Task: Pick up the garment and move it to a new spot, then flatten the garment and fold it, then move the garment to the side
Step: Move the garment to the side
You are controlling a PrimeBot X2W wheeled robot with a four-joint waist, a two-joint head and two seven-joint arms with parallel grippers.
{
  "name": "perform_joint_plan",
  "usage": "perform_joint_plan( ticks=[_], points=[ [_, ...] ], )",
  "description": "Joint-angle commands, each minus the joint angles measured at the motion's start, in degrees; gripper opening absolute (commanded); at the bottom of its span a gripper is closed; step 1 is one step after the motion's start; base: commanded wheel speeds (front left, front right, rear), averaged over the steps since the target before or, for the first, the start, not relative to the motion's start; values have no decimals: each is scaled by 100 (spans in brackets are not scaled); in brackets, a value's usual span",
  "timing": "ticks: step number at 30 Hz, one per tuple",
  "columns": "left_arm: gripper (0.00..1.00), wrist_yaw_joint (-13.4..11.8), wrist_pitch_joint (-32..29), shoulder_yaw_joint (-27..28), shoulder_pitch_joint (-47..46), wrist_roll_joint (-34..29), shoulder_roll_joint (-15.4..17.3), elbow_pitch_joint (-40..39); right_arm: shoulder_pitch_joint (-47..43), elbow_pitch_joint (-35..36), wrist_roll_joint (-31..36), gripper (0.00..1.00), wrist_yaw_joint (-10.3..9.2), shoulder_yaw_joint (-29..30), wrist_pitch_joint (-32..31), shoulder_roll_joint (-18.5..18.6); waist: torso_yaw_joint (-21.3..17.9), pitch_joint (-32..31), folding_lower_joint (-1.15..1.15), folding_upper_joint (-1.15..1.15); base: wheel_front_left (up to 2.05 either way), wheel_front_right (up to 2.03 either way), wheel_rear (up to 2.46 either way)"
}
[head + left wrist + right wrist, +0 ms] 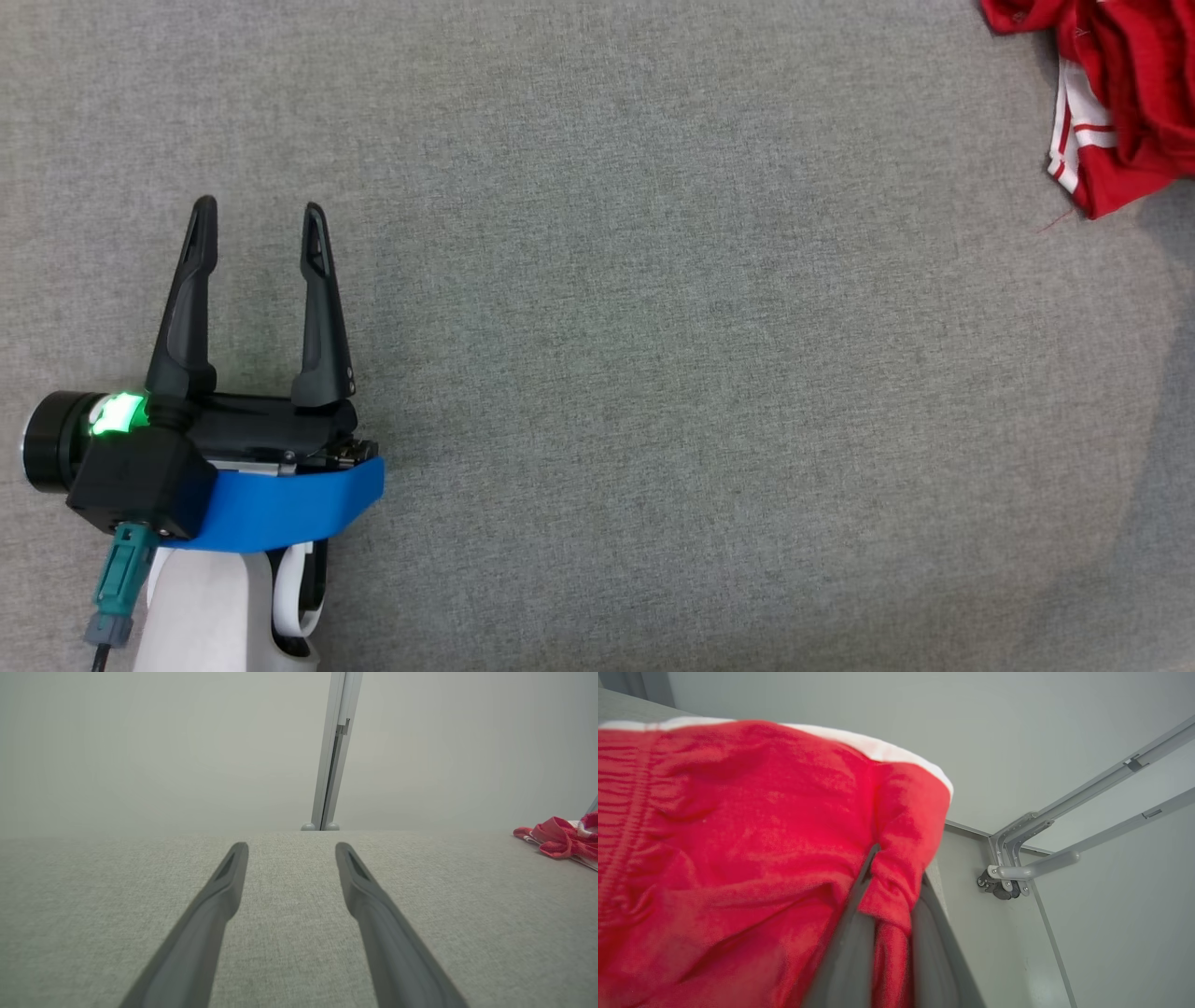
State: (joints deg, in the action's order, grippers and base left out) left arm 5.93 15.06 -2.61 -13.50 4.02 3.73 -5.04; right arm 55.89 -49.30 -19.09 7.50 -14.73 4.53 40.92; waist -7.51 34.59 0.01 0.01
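Right pincer clamped on red garment. Left pincer low over bench, fingers spread, garment far to its right.

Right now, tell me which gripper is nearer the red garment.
Right. The right gripper is shut on a fold of the red garment; the left gripper stands open over the grey surface, well apart from it.

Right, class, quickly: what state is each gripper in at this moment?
Left gripper: open, holding nothing.
Right gripper: shut on the red garment.
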Motion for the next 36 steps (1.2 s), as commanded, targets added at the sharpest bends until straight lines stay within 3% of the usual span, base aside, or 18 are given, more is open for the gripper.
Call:
perform_joint_plan(
  ticks=[1, 7, 8, 9, 10, 15, 21, 26, 36],
  points=[
    [100, 7, 14, -8, -122, -27, 35, -40, 179, -100, -38, 0, 0, 43, 25, 50, -4, 17, -1, -1, 0, 0, 0],
    [100, 24, 14, -42, -178, -36, 71, -111, 470, -575, 17, 0, 0, 19, 126, -54, 28, 106, -1, -1, 0, 0, 0],
    [100, 11, 14, -28, -155, -43, 80, -129, 593, -753, 51, 61, 0, 37, 160, -76, 41, 125, -1, -1, 0, 0, 0],
    [100, 7, 14, -20, -138, -42, 86, -132, 635, -844, 65, 61, 0, 40, 169, -100, 47, 131, -1, -1, 0, 0, 0],
    [100, 6, 14, -14, -126, -39, 92, -134, 682, -902, 88, 100, 0, 46, 218, -127, 53, 133, -1, -1, 0, 0, 0],
    [100, -37, 14, 5, -32, -2, 80, -88, 830, -1240, 334, 100, 0, 186, 645, -145, 74, -40, -1, -1, 0, 0, 0],
    [100, -77, 14, 50, 164, 97, 50, 36, 672, -1104, 572, 100, 0, 357, 1025, -513, 36, -532, -1, -1, 0, 0, 0],
    [100, -101, 13, 83, 400, 198, 13, 150, 174, -149, 543, 100, 1, 416, 1062, -883, 40, -1027, -1, -1, 0, 0, 0],
    [100, -151, 14, 150, 1076, 378, -45, 429, -1877, 1685, 424, 100, 1, 748, 1062, -1898, 296, -2111, -1, -1, 0, 0, 0]
  ],
)
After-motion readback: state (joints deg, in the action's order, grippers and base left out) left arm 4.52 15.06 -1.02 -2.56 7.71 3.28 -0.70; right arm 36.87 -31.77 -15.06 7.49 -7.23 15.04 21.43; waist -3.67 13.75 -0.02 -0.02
